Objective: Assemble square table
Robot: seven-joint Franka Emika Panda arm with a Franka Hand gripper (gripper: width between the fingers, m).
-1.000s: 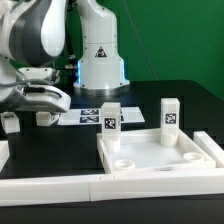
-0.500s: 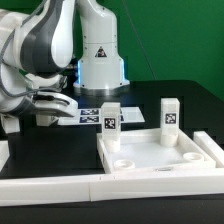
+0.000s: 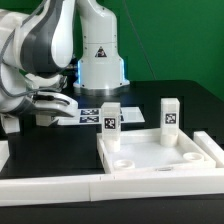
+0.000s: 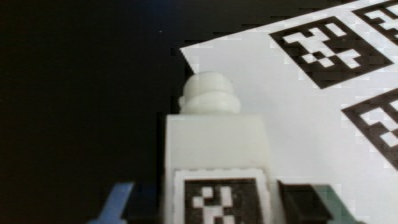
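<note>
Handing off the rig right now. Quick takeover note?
Gripper: jaws either side of the lying leg, its tip at the marker board; grip unconfirmed.
Table top: hollow side up, two legs fitted.
Upright in its far corners: second leg, third leg. Fourth leg at the exterior view's left edge.
Done: two legs joined. Left: fit the other two legs.

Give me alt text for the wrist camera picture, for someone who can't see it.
A white leg with a tag and a rounded peg at its end sits between the gripper's two fingers; whether they clamp it cannot be told. Past it are the marker board and the black table.
</note>
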